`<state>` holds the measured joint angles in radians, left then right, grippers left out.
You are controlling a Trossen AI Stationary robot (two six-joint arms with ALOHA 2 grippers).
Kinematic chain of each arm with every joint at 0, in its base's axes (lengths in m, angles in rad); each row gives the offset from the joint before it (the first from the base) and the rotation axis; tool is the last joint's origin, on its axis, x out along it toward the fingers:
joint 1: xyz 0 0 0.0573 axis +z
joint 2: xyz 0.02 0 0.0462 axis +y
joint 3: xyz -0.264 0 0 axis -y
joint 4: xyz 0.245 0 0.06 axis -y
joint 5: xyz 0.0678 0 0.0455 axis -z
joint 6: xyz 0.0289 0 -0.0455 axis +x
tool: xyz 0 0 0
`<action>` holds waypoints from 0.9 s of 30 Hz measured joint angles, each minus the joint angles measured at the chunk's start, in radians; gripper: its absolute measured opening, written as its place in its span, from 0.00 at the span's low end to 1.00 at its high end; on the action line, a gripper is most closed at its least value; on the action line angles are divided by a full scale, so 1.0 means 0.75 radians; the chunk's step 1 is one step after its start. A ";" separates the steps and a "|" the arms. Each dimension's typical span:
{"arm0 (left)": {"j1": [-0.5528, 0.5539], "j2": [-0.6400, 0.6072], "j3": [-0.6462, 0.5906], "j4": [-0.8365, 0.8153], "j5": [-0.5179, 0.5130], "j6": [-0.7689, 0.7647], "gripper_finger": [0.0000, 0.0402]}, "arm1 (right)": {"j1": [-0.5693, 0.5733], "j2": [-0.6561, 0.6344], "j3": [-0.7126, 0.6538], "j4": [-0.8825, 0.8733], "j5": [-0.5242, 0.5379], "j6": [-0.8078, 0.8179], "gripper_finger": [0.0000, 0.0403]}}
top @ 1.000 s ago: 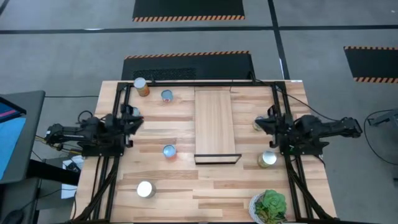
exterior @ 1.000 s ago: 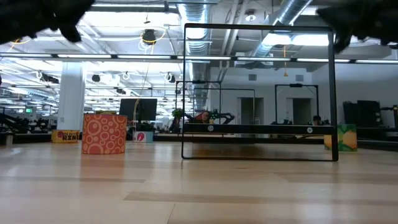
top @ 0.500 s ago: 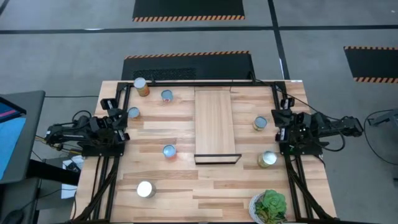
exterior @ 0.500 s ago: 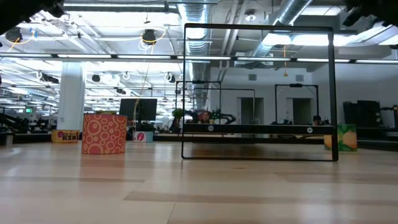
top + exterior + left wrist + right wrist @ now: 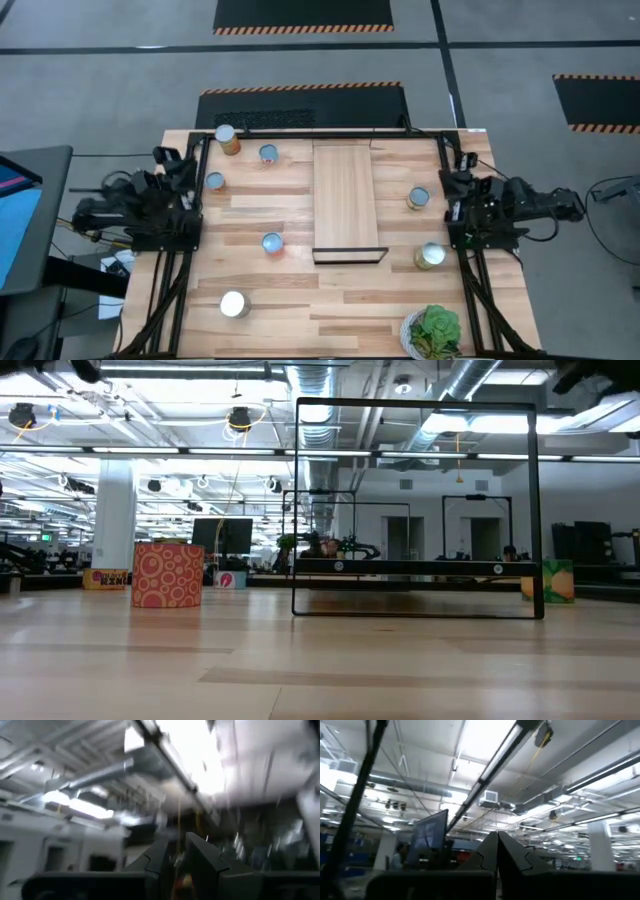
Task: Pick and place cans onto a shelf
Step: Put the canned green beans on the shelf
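Seven cans stand upright on their bases on the plank table: an orange one (image 5: 226, 138), blue-topped ones (image 5: 268, 154) (image 5: 214, 181) (image 5: 271, 243), a silver-topped one (image 5: 233, 304), and two at the right (image 5: 418, 198) (image 5: 430, 256). The pale shelf (image 5: 346, 195) lies flat mid-table, its black bracket (image 5: 350, 256) at the near end. My left gripper (image 5: 168, 160) is drawn back over the table's left edge, its fingers a narrow gap apart in the left wrist view (image 5: 178, 857). My right gripper (image 5: 450, 182) is at the right edge, shut and empty (image 5: 497, 851).
A leafy plant (image 5: 432, 332) stands at the near right corner. Black frame rails (image 5: 190, 200) (image 5: 462, 230) run along both table sides beneath the arms. In the low view the bracket (image 5: 415, 408) stands as a tall black frame, with an orange can (image 5: 167, 574) at its left.
Both grippers have drawn back from over the cans: the left toward the table's left edge, the right toward its right edge. Both have risen and tipped upward, leaving the low view's top. No can has moved.
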<state>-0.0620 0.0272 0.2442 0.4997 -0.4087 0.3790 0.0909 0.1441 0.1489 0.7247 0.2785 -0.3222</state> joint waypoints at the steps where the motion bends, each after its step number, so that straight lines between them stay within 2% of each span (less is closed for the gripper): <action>1: 0.000 0.029 0.081 -0.129 -0.026 0.007 0.14 | -0.014 0.002 0.044 -0.066 0.023 -0.001 0.07; 5: 0.000 0.213 0.413 -0.511 -0.180 0.045 0.14 | -0.074 0.047 0.251 -0.417 0.132 -0.001 0.07; 12: 0.000 0.606 0.900 -1.096 -0.678 0.052 0.14 | -0.171 0.212 0.501 -0.835 0.315 0.072 0.07; 14: 0.001 0.716 1.007 -1.254 -0.745 -0.006 0.14 | -0.198 0.263 0.535 -0.916 0.352 0.094 0.07; 18: 0.032 0.921 1.188 -1.481 -0.761 -0.103 0.14 | -0.255 0.359 0.566 -1.035 0.367 0.163 0.07; 22: 0.128 1.100 1.336 -1.671 -0.748 -0.167 0.14 | -0.303 0.436 0.569 -1.106 0.365 0.221 0.07; 27: 0.372 1.292 1.437 -1.897 -0.547 -0.262 0.14 | -0.344 0.509 0.569 -1.181 0.363 0.285 0.07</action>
<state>0.2169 0.9965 1.3219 -0.9231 -0.8188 0.1822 -0.1669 0.5260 0.5758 -0.1613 0.5507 -0.1082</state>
